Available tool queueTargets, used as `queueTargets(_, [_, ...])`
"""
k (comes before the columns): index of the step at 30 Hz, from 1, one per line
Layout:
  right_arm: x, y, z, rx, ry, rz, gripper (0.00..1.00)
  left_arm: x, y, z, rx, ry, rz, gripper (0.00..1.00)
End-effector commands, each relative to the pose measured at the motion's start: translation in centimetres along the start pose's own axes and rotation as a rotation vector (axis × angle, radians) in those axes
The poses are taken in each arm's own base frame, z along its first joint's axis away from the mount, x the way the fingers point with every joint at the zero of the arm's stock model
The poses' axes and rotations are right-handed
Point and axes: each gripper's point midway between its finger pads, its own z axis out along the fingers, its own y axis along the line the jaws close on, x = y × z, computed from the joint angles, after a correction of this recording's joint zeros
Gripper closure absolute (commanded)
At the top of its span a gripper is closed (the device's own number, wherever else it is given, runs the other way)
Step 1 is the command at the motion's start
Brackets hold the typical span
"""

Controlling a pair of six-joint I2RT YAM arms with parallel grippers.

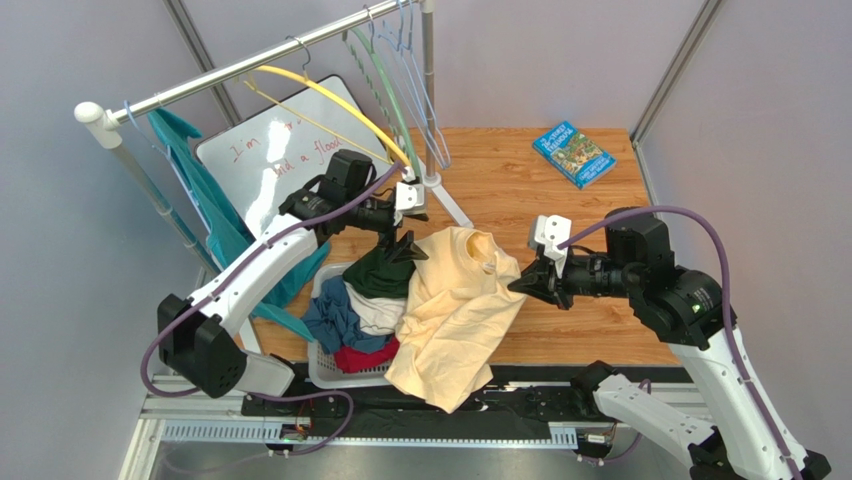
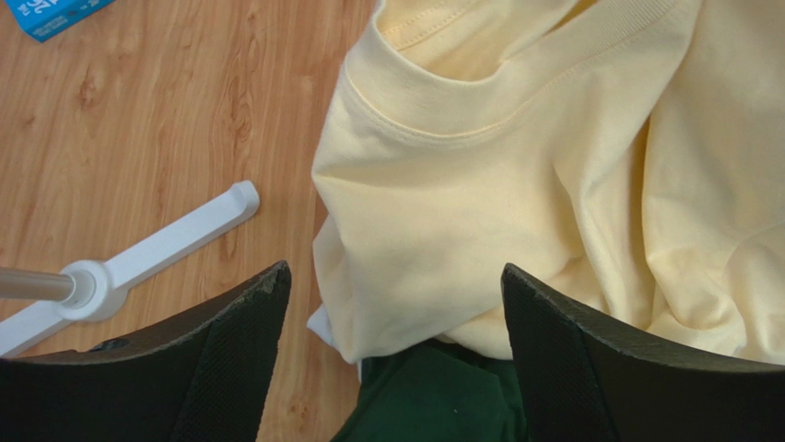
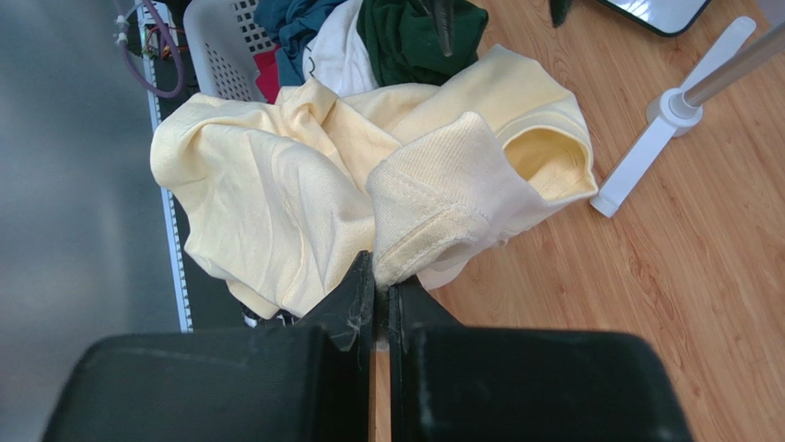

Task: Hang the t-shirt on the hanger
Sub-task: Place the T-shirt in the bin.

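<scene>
The pale cream-yellow t-shirt (image 1: 455, 310) lies crumpled, half over the laundry basket (image 1: 330, 368) and half on the wooden table. My right gripper (image 1: 520, 283) is shut on its ribbed neck edge (image 3: 433, 241), holding it slightly lifted. My left gripper (image 1: 408, 250) is open and empty just above the shirt's left side (image 2: 442, 184) and the dark green garment (image 2: 433, 396). The yellow hanger (image 1: 330, 100) hangs by its silver hook on the rail (image 1: 250, 65), behind the left arm.
A teal garment (image 1: 200, 190) hangs on the rail at left. Pale green and light blue hangers (image 1: 400, 70) hang at the rail's right end. A whiteboard (image 1: 270, 160) leans behind. The rack's white foot (image 2: 138, 262) lies on the table. A blue book (image 1: 573, 153) lies at the back right.
</scene>
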Motion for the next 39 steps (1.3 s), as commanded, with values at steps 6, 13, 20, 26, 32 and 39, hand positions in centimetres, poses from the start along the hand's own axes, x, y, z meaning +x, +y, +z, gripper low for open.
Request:
queueTargets(6, [-1.5,1.8,-0.7,-0.088,-0.052,-0.170,1.00,-1.9,0.1,3.2,0.128,-0.076,0.072,0.02])
queueTargets(13, [-1.8,2.1,-0.7,-0.098,-0.052,-0.195,1.00,0.9,2.1,5.2,0.041,0.032,-0.063,0.18])
queueTargets(20, [-1.8,0.5,-1.2,0.014,-0.037,-0.193,1.00,-1.7,-1.0,1.5,0.039,-0.002,-0.045,0.95])
queueTargets(26, [-7.1,-7.7,-3.4,0.447,-0.124,-0.245,1.00,-11.1,-0.3,-10.1,-0.388,-0.210,0.113,1.00])
queueTargets(32, [-20.4,-12.3,-7.5,0.640,-0.366,-0.425,1.00,-20.5,0.1,-21.4,-0.780,-0.341,0.312,1.00])
queueTargets(39, [-31.7,-10.5,-12.9,0.678,-0.625,-0.672,1.00,-33.4,-2.9,-34.7,-1.161,-0.648,0.564,1.00])
